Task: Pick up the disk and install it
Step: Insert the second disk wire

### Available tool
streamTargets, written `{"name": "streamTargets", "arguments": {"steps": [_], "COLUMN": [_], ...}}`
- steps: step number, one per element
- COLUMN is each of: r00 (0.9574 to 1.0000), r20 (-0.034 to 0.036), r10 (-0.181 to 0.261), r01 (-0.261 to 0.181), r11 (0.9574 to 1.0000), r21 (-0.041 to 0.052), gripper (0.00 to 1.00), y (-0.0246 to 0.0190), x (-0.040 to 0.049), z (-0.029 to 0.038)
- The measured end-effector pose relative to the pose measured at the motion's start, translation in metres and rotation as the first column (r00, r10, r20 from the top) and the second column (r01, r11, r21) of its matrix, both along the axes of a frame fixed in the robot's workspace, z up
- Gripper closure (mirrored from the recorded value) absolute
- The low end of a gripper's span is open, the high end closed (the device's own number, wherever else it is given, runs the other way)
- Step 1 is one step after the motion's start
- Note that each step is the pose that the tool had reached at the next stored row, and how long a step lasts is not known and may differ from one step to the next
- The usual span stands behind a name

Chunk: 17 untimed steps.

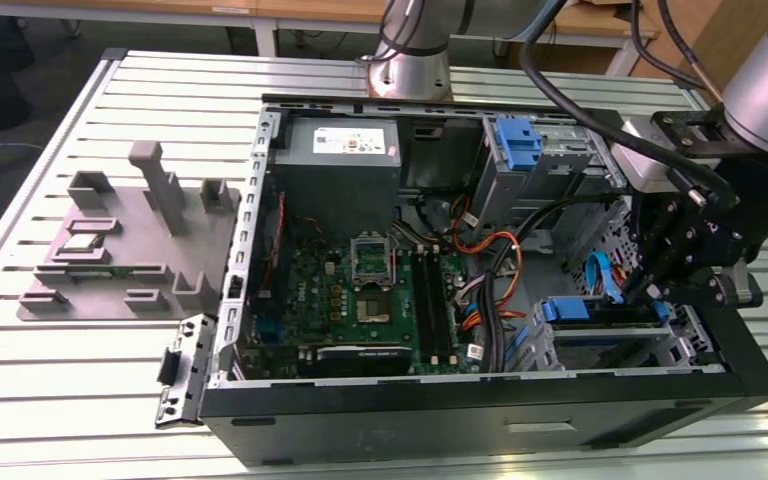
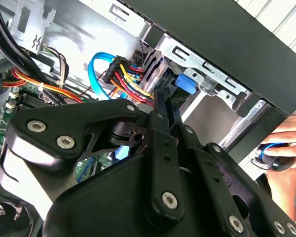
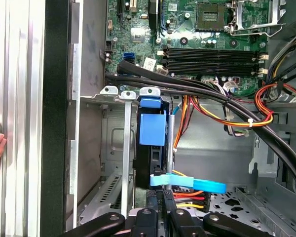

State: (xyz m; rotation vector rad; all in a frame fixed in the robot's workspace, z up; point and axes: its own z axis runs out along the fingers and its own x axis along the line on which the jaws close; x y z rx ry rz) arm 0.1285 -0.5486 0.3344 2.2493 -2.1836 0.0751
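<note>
**Disk seated in the drive bay, fingers closed at its end**

The open computer case (image 1: 491, 395) lies on its side on the slatted metal table (image 1: 77, 350). The disk (image 1: 602, 312) sits in the drive bay at the case's lower corner on the exterior view's right, its blue carrier frame showing between the metal bay walls; in the first wrist view it (image 3: 152, 129) stands edge-on in the slot beside the silver bay rails (image 3: 126, 148). The gripper (image 1: 658, 290) hangs over that bay. In the second wrist view its fingers (image 2: 163, 106) are drawn together, their thin tips reaching the disk's end by the blue tab (image 2: 185, 83); whether they pinch it I cannot tell. A light-blue data cable (image 3: 187, 182) and a bundle of red and yellow power wires (image 2: 126, 79) lie just beside the disk. A person's hand (image 2: 286, 148) rests outside the case wall.
</note>
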Motion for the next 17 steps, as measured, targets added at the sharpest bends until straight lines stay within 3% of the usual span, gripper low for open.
{"name": "streamTargets", "arguments": {"steps": [17], "r00": [1.0], "r20": [0.0002], "r10": [0.0], "r01": [0.0], "r11": [1.0], "r21": [-0.0033], "gripper": [0.84], "y": [-0.0002], "x": [0.0001], "z": [-0.0007]}}
